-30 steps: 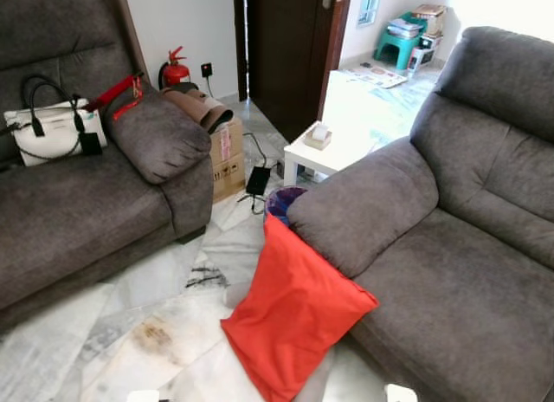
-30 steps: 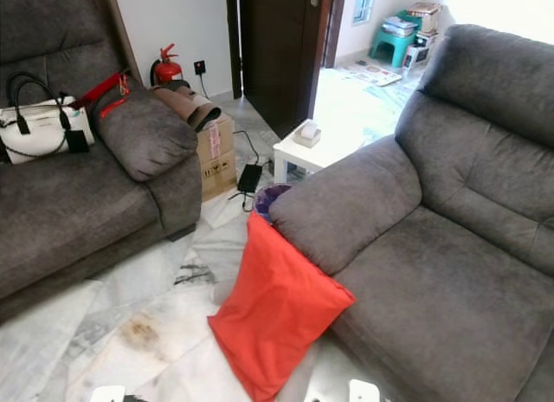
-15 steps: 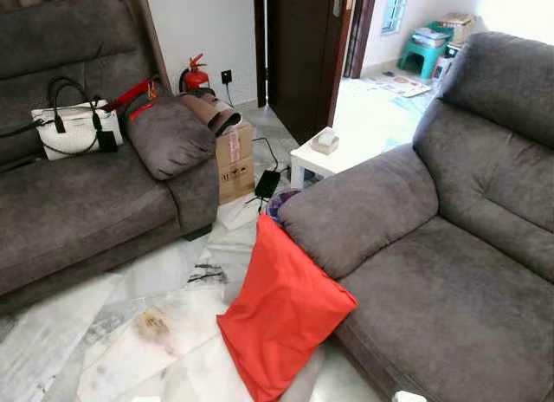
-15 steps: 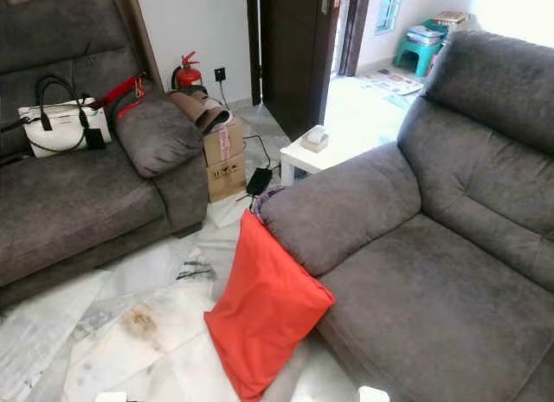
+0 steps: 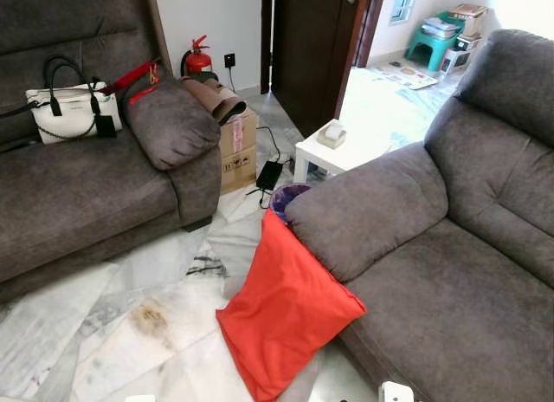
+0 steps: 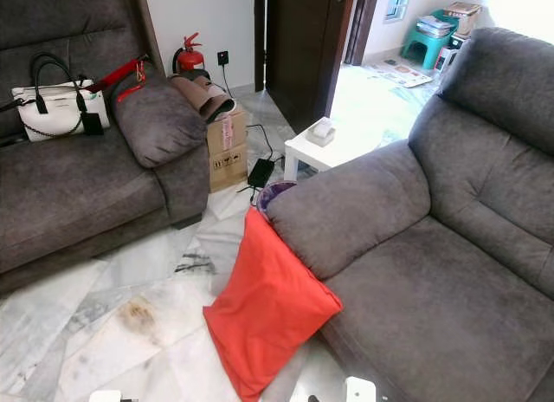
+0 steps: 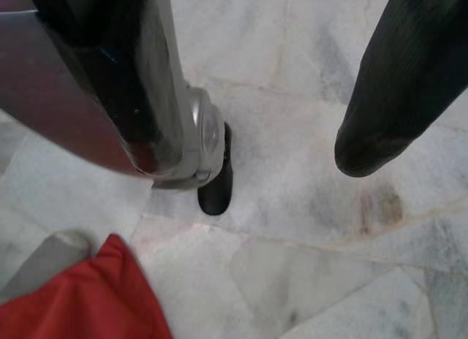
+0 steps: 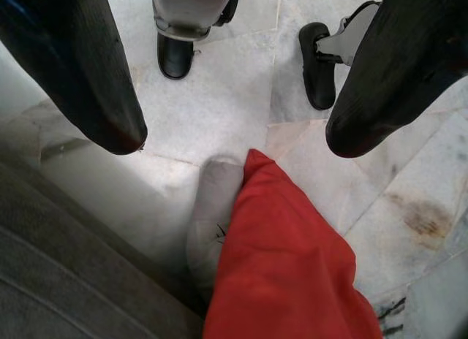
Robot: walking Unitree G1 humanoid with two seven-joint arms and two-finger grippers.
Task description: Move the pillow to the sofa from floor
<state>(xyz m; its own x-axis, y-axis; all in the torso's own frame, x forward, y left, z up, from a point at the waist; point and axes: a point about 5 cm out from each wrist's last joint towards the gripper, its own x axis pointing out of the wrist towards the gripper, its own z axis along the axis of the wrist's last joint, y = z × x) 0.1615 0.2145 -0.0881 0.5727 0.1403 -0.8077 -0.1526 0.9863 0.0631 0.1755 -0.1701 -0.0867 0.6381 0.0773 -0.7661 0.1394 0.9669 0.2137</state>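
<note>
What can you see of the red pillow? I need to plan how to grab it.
The red pillow is a square, plain orange-red fabric cushion, soft and slightly creased. It stands tilted on one corner on the marble floor, leaning against the front of the grey sofa below its armrest. Its top corner reaches the armrest's front edge. Something grey lies partly under its lower edge. Neither gripper touches it.

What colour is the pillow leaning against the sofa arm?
Red-orange; the pillow shows best in the left eye view.
</note>
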